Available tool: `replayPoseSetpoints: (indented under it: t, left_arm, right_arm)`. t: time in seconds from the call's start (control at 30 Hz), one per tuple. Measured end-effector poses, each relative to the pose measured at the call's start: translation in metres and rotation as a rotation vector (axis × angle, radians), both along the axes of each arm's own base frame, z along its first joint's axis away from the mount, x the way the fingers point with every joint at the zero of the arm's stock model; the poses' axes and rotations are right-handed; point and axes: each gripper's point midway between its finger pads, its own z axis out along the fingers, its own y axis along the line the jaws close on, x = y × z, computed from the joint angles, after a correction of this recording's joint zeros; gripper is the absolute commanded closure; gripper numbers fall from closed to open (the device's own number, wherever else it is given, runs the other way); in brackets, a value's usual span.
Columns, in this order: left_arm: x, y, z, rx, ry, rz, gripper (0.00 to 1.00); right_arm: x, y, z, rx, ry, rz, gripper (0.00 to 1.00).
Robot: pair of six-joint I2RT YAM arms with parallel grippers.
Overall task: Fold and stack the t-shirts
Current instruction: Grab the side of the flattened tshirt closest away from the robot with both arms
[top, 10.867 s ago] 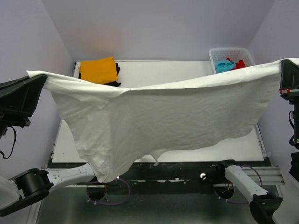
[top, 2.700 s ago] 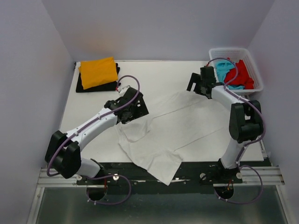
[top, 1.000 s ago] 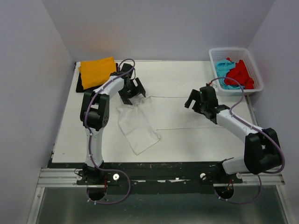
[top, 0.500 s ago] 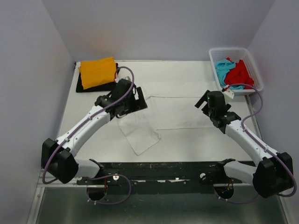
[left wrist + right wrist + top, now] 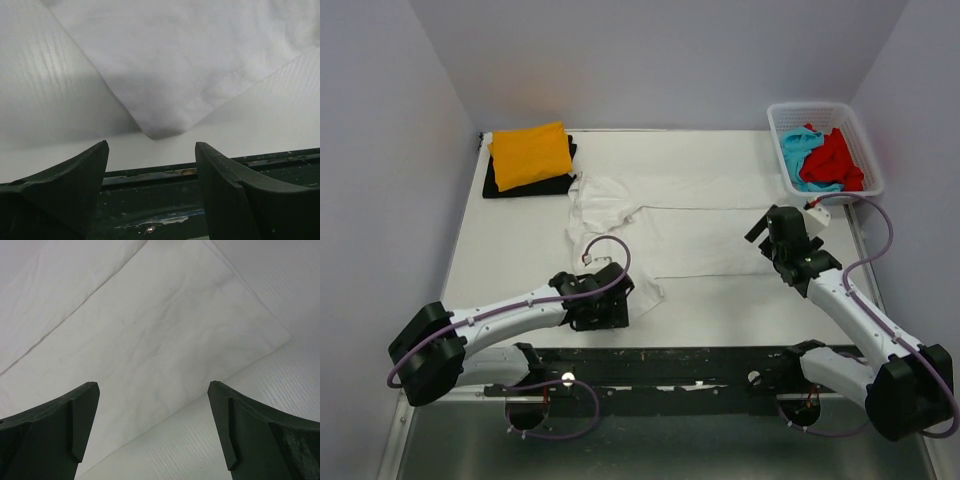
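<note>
Top external shows the orange t-shirt [image 5: 530, 150] folded on the black t-shirt [image 5: 498, 187] at the far left corner, so two look done. The white t-shirt [image 5: 700, 240] lies spread mid-table, barely folded; the red t-shirt [image 5: 835, 160] and turquoise t-shirt [image 5: 800, 150] wait in the basket [image 5: 790, 110]. Left gripper [image 5: 605, 305] hovers wide open and empty over the shirt's near corner, close to the table [image 5: 500, 260] front edge; right gripper [image 5: 772, 228] is wide open and empty above the right hem, with room either side
</note>
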Motion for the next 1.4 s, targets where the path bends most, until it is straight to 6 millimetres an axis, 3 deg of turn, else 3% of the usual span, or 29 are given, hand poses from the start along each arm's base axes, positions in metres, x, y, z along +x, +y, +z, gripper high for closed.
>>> replayPoseSetpoints:
  t: [0.27, 0.4, 0.47, 0.53, 0.83, 1.1, 1.4]
  left_arm:
    - [0.002, -0.018, -0.010, -0.010, 0.006, -0.008, 0.43]
    - [0.003, -0.023, -0.016, 0.021, 0.027, -0.015, 0.56]
    - [0.004, -0.023, -0.018, 0.041, 0.035, -0.013, 0.75]
    - [0.006, -0.023, -0.019, 0.073, 0.043, -0.002, 1.00]
    - [0.012, -0.026, -0.021, 0.105, 0.045, 0.040, 1.00]
    - [0.011, -0.006, -0.020, 0.061, 0.000, 0.078, 1.00]
    - [0.008, -0.011, -0.019, -0.032, -0.040, -0.004, 1.00]
  right_arm:
    - [-0.001, 0.000, -0.006, -0.006, 0.018, 0.000, 0.00]
    - [-0.002, -0.001, -0.009, -0.008, 0.027, 0.000, 0.00]
    - [-0.003, -0.001, -0.010, -0.010, 0.030, 0.000, 0.00]
    - [-0.003, -0.001, -0.012, -0.011, 0.034, 0.000, 0.00]
    - [-0.006, -0.007, -0.014, -0.024, 0.039, -0.037, 0.00]
    - [-0.029, -0.046, -0.037, -0.075, 0.112, -0.214, 0.00]
    - [-0.048, -0.077, -0.055, -0.036, 0.141, -0.373, 0.05]
